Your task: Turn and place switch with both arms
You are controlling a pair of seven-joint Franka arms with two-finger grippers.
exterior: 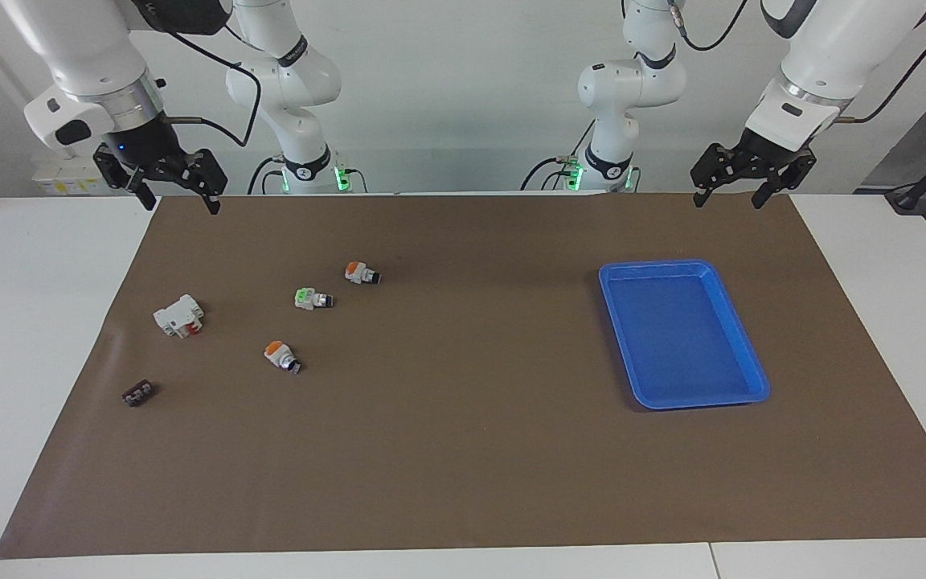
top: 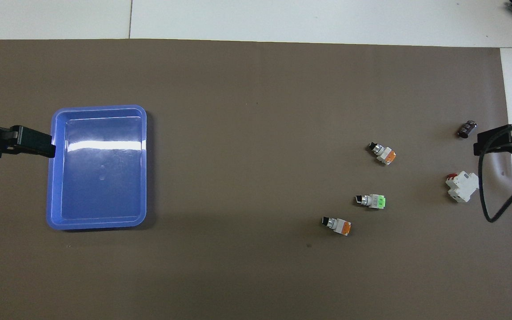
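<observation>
Hanging spread and empty, the right gripper (exterior: 176, 186) waits over the brown mat's (exterior: 463, 450) right end. Two orange-capped switches lie toward its end: one switch (exterior: 362, 273) nearer the robots, another (exterior: 281, 355) farther, a green-capped switch (exterior: 312, 299) between. Toward the left arm's end, past the blue tray (exterior: 752, 390), the left gripper (exterior: 728, 191) hangs likewise spread, holding nothing.

blue tray (exterior: 740, 344) (top: 142, 169): glossy plastic is being shown, light being reflected off its floor.
brown mat (exterior: 463, 450) (top: 247, 89): a matt, smooth, paper-like sheet is being seen.
worktop (exterior: 37, 322) (top: 282, 18): smooth white surface is being shown.
switch (exterior: 280, 355) (top: 382, 154): plastic cap and body, silvery metal-looking end are being seen.
</observation>
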